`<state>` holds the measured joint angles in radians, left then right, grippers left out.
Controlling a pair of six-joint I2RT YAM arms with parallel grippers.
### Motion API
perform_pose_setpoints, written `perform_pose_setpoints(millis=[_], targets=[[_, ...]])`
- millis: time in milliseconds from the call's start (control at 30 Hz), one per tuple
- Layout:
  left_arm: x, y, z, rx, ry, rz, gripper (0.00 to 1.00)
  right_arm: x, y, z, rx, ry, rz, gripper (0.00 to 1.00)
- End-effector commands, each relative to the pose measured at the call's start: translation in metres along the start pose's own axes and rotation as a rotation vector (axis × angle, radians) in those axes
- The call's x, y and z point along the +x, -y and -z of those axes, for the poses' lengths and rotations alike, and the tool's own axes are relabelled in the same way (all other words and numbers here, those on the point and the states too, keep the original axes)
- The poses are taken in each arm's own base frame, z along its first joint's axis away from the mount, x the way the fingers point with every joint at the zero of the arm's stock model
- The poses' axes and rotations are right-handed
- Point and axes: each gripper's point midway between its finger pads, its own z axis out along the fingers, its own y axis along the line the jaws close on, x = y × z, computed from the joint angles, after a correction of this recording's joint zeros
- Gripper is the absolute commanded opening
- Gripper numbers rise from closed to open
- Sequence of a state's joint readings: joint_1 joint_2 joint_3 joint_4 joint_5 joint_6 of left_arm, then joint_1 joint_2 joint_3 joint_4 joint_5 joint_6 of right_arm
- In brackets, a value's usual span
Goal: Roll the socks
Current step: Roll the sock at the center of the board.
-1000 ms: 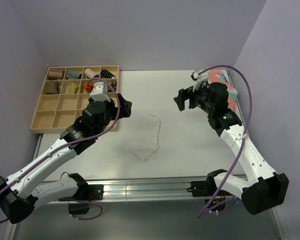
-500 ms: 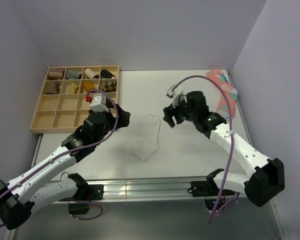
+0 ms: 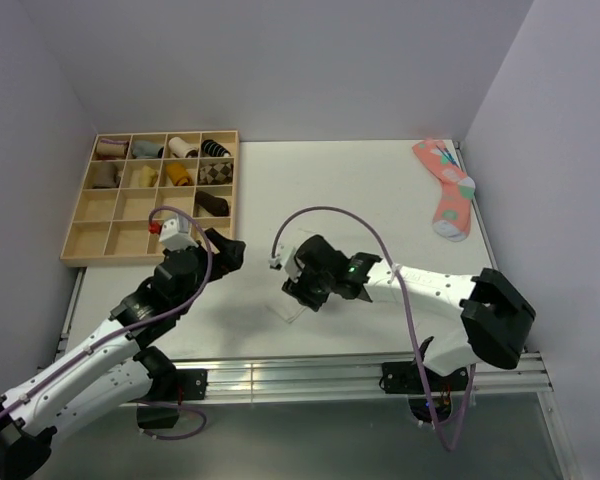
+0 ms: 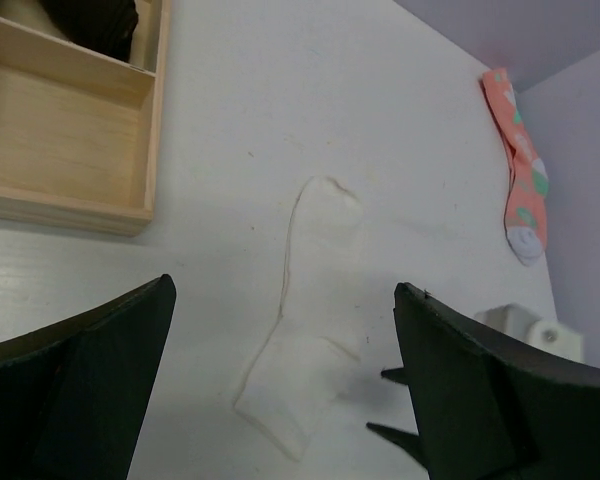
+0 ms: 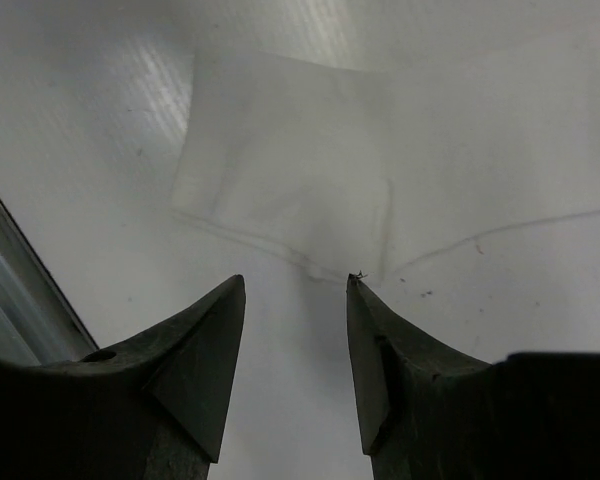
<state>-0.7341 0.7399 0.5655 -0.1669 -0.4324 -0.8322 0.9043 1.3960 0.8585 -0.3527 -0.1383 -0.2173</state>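
Observation:
The socks (image 4: 315,330) lie flat and unrolled on the white table, thin and white, toe toward the far side. In the top view only their near corner (image 3: 293,309) shows below my right gripper (image 3: 292,290). That gripper (image 5: 295,282) hangs low over the table with its jaws partly apart and nothing between them. One of its fingertips (image 5: 354,284) is at the edge of the socks' wide end (image 5: 280,170). My left gripper (image 4: 283,287) is wide open and empty, raised to the left of the socks (image 3: 230,252).
A coral-pink dotted sock (image 3: 446,190) lies at the far right, also seen from the left wrist (image 4: 521,170). A wooden compartment tray (image 3: 108,218) with several rolled socks stands at the far left. A metal rail (image 3: 300,375) runs along the near table edge.
My right arm swung from the far right down to the socks' near end, and its jaws narrowed. My left arm drew back a little toward the near left, still open.

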Motion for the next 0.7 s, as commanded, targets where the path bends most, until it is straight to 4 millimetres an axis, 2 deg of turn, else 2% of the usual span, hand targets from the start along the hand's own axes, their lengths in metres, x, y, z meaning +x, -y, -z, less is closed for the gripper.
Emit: perform_pose_setpoints(millis=[0, 200, 367, 667], targets=[[-0.014, -0.013, 0.007, -0.059, 0.070, 0.100, 0.97, -0.025, -0.016, -0.008, 0.012, 0.030, 0.037, 0.52], [-0.028, -0.020, 0.016, -0.102, 0.120, 0.130, 0.98, -0.036, -0.041, -0.028, 0.007, 0.009, 0.059, 0.49], [-0.038, -0.015, 0.021, -0.088, 0.136, 0.120, 0.98, -0.046, -0.046, -0.042, 0.033, -0.001, 0.052, 0.47], [-0.048, -0.012, 0.027, -0.090, 0.153, 0.111, 0.99, -0.049, -0.060, -0.064, 0.019, -0.044, 0.040, 0.43]])
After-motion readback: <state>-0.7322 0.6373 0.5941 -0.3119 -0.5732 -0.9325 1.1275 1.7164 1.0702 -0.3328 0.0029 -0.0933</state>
